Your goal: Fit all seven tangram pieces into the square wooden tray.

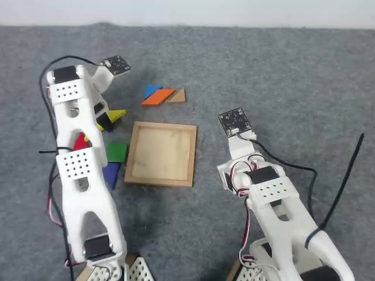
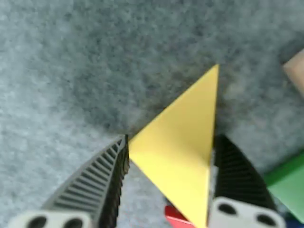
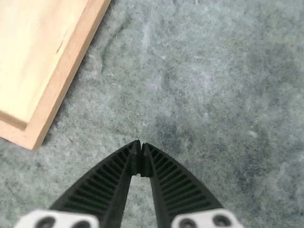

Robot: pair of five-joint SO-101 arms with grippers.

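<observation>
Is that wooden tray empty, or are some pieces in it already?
Empty. The tray shows only bare wood inside; the orange piece and green piece lie outside it.

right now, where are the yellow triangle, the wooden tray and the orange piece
yellow triangle (image 2: 183, 147): left wrist view, middle of its flat face
wooden tray (image 1: 165, 124): high view, on its far rim
orange piece (image 1: 158, 96): high view, centre of the piece

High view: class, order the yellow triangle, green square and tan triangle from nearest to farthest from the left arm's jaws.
1. yellow triangle, between the jaws of the left gripper.
2. green square, beside the tray, on its left.
3. tan triangle, beyond the tray's far edge, next to the orange piece.
</observation>
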